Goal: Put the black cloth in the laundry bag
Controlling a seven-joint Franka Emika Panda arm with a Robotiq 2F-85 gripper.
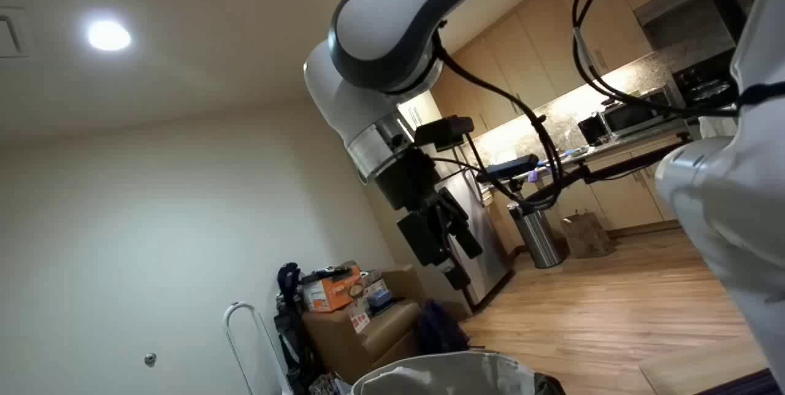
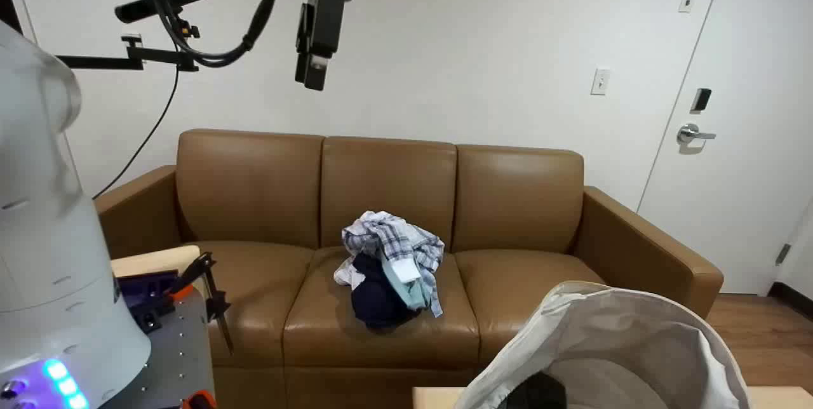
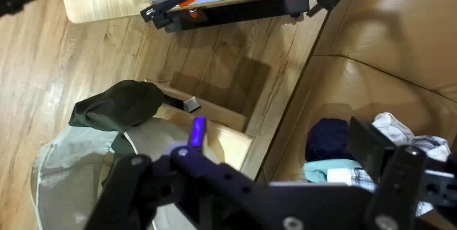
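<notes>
A black cloth (image 3: 119,105) with a faint green tint hangs over the rim of the laundry bag (image 3: 71,173) in the wrist view, partly outside and partly inside it. Its dark part also shows at the bag in both exterior views (image 1: 547,384) (image 2: 538,391). The pale bag stands open, seen in both exterior views (image 1: 441,373) (image 2: 635,326). My gripper (image 3: 278,130) is open and empty, its fingers wide apart. It hangs high in the air in both exterior views (image 1: 466,265) (image 2: 311,75), apart from the cloth and the bag.
A brown sofa (image 2: 387,187) holds a pile with a navy cloth (image 2: 378,295), a plaid shirt (image 2: 387,234) and a teal cloth (image 2: 409,291). Clamps (image 3: 167,8) sit along the robot's table edge. A camera on an arm (image 2: 164,1) stands near the robot.
</notes>
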